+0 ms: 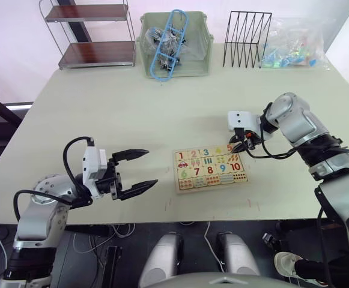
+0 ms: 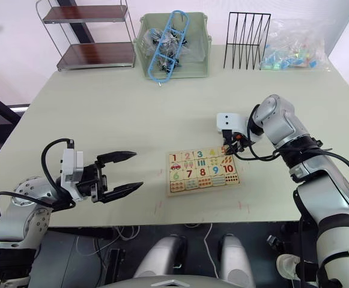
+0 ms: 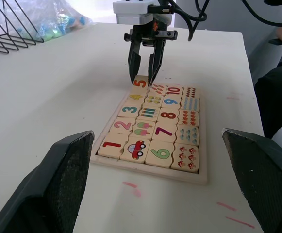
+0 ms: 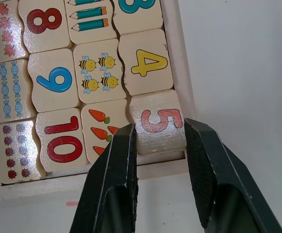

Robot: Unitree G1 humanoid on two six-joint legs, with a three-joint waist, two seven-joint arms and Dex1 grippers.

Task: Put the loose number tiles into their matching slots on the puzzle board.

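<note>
Right pincer (image 4: 160,141) clamped on the 5 tile (image 4: 157,122), fingers either side, tile tilted and not yet seated in the corner slot of the puzzle board (image 3: 197,177). Just beyond the fingertips, tile 4 (image 4: 146,62); further along that row, tiles 3 (image 3: 130,109), 2 (image 3: 122,125), 1 (image 3: 111,144). Well apart over the bench (image 1: 120,108), left pincer (image 1: 139,170) spread wide, holding nothing.
</note>
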